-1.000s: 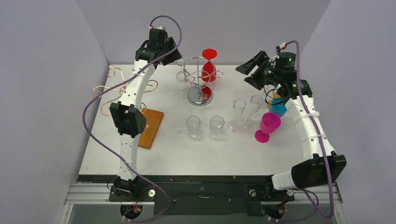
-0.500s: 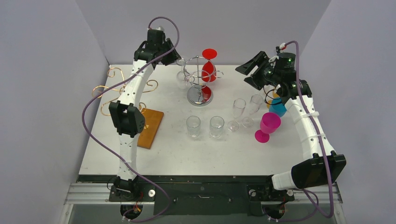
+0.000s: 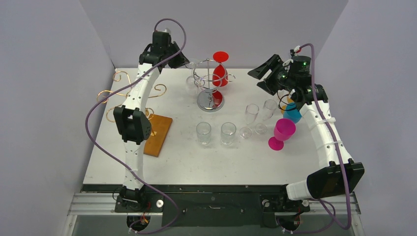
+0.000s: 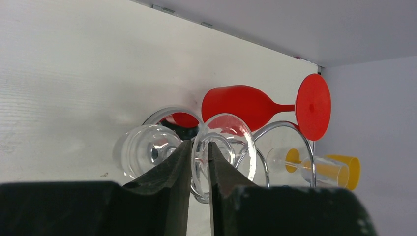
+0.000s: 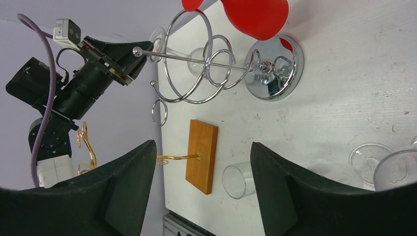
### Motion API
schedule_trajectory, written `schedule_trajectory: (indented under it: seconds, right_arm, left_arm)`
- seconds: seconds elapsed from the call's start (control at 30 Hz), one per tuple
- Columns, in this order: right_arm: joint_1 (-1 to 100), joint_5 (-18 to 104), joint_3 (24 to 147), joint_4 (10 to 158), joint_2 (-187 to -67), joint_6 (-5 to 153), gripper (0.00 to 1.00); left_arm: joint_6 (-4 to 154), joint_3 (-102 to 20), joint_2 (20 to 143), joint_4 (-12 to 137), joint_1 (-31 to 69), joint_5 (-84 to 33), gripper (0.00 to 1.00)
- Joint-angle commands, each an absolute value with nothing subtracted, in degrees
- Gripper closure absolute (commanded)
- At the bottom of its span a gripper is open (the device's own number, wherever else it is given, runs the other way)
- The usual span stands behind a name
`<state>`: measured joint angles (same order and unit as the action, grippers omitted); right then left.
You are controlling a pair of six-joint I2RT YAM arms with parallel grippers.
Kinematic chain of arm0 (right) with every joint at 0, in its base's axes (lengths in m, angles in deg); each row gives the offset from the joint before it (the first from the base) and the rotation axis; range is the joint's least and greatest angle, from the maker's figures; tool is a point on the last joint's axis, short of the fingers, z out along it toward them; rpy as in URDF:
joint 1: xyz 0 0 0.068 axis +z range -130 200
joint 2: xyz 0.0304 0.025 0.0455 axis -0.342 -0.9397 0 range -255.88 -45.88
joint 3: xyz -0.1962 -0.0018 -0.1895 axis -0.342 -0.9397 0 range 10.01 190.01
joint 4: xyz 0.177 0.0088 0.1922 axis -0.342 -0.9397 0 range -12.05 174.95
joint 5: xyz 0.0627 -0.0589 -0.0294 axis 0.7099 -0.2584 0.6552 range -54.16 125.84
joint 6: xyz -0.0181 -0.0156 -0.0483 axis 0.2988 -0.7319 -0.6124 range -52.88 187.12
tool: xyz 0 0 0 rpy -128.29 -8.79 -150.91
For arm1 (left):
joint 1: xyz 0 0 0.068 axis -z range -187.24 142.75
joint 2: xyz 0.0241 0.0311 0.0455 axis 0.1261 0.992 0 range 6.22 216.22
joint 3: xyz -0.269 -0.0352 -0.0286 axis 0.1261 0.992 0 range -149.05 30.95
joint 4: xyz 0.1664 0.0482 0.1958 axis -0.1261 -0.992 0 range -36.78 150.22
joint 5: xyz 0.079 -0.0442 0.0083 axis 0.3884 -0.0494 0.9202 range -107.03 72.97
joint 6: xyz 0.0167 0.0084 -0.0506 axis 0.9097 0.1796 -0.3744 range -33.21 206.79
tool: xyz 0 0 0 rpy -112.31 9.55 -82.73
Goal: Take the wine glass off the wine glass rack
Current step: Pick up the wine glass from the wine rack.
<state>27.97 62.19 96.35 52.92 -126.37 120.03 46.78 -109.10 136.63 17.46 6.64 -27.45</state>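
Observation:
A chrome wire rack (image 3: 210, 86) stands at the back of the table. A clear wine glass (image 3: 191, 81) hangs upside down on its left side, and a red wine glass (image 3: 220, 69) on its far side. My left gripper (image 3: 183, 61) is shut on the edge of the clear glass's round foot (image 4: 225, 142), which stands between its fingers (image 4: 169, 167) in the left wrist view. The red glass (image 4: 241, 103) and a chrome ring (image 4: 285, 128) lie just beyond. My right gripper (image 3: 263, 73) is open and empty, to the right of the rack (image 5: 206, 73).
Two clear tumblers (image 3: 203, 132) (image 3: 228, 132) and two clear flutes (image 3: 251, 118) stand in front of the rack. A magenta goblet (image 3: 282, 132) and a blue cup (image 3: 293, 114) are at the right. A gold wire stand on a wooden base (image 3: 158, 134) is at the left.
My left gripper has closed on the clear glass's foot. The right arm has not moved.

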Motion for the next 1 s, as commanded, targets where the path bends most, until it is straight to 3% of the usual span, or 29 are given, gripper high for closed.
schedule_trajectory:
  seconds: [0.0, 0.37, 0.97]
  right_arm:
    - [28.26, 62.22, 96.2, 55.5, -126.8, 119.24, 0.35]
    - [28.23, 61.91, 96.2, 55.37, -126.66, 119.17, 0.35]
    - [28.26, 61.42, 95.98, 55.08, -126.8, 119.02, 0.35]
  left_arm:
    - [45.92, -108.06, 133.31, 21.35, 5.94, -29.78, 0.89]
    - [44.0, -104.64, 130.56, 25.47, 4.7, -32.81, 1.0]
    - [38.1, -94.36, 123.64, 37.25, 1.81, -39.3, 1.0]
